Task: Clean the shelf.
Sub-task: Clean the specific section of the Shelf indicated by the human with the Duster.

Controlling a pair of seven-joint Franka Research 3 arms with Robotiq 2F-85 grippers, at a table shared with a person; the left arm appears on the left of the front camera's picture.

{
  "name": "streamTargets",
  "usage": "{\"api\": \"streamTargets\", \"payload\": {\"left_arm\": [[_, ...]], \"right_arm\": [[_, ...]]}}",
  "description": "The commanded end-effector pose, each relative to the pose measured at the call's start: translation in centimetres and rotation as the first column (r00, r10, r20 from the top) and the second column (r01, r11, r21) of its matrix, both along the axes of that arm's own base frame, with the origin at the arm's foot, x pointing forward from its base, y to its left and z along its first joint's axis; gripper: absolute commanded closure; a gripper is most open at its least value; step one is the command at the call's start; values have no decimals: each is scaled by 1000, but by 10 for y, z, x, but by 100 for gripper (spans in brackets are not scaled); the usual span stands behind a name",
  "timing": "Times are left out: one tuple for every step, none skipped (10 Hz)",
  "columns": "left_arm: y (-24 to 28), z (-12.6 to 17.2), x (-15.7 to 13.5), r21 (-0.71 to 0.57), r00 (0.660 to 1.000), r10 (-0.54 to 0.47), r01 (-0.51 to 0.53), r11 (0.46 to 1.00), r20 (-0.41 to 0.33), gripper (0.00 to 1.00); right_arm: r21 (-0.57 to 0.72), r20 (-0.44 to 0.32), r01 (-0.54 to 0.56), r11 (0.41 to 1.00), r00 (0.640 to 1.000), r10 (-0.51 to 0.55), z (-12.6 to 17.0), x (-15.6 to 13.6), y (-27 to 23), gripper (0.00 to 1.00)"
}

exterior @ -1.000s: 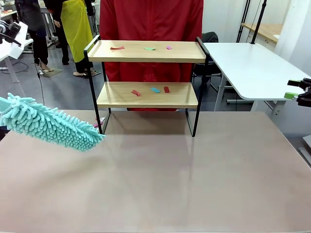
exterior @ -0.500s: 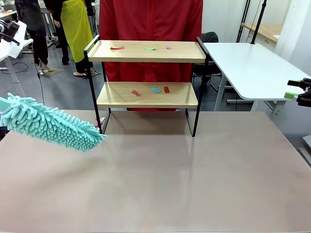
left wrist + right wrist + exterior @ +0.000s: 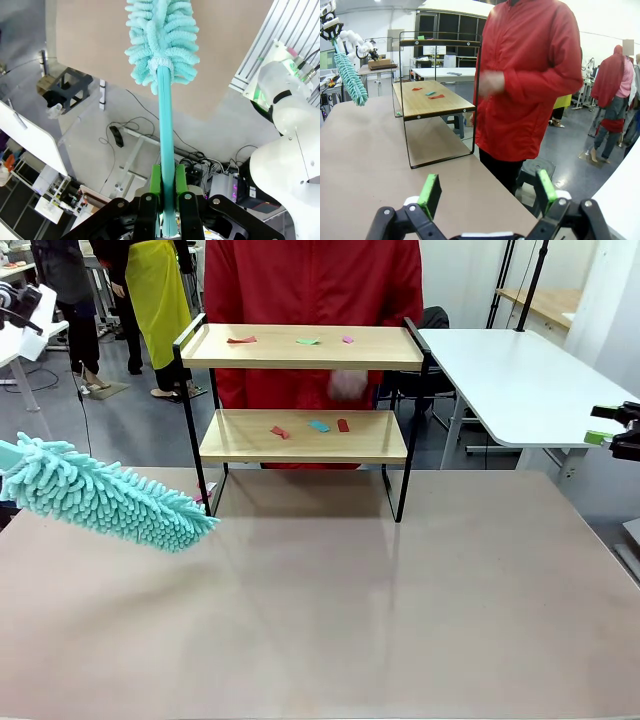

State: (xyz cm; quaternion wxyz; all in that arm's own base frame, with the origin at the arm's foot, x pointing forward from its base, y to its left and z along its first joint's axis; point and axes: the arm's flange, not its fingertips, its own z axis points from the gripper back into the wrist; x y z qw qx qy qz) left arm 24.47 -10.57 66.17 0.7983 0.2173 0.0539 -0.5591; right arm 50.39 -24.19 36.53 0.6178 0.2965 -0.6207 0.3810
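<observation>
The left gripper (image 3: 168, 180), clamped on the duster (image 3: 110, 498) left of the shelf (image 3: 380, 348), may knock the shelf over swinging in; the right gripper (image 3: 487, 192) idles, jaws apart.

The left gripper (image 3: 168, 172) has black linkage arms with round silver pivot screws and two fingers faced with green pads (image 3: 155, 180). The right gripper (image 3: 487, 192) is built the same way. A glossy white rounded arm housing (image 3: 285, 165) carries a black band. The person (image 3: 530, 75) wears a red long-sleeved jacket and dark trousers.
</observation>
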Motion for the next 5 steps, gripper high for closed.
{"api": "streamTargets", "payload": {"left_arm": [[1, 0, -3, -16, 1000, 13, -13, 1000, -2, 87], [1, 0, -3, -16, 1000, 13, -13, 1000, -2, 87], [1, 0, -3, -16, 1000, 13, -13, 1000, -2, 87], [1, 0, -3, -16, 1000, 13, -13, 1000, -2, 87], [1, 0, -3, -16, 1000, 13, -13, 1000, -2, 87]], "right_arm": [[-9, -20, 2, 1000, 1000, -3, 5, 1, 2, 0], [-9, -20, 2, 1000, 1000, -3, 5, 1, 2, 0], [-9, -20, 2, 1000, 1000, -3, 5, 1, 2, 0], [-9, -20, 2, 1000, 1000, -3, 5, 1, 2, 0], [-9, -20, 2, 1000, 1000, -3, 5, 1, 2, 0]]}}
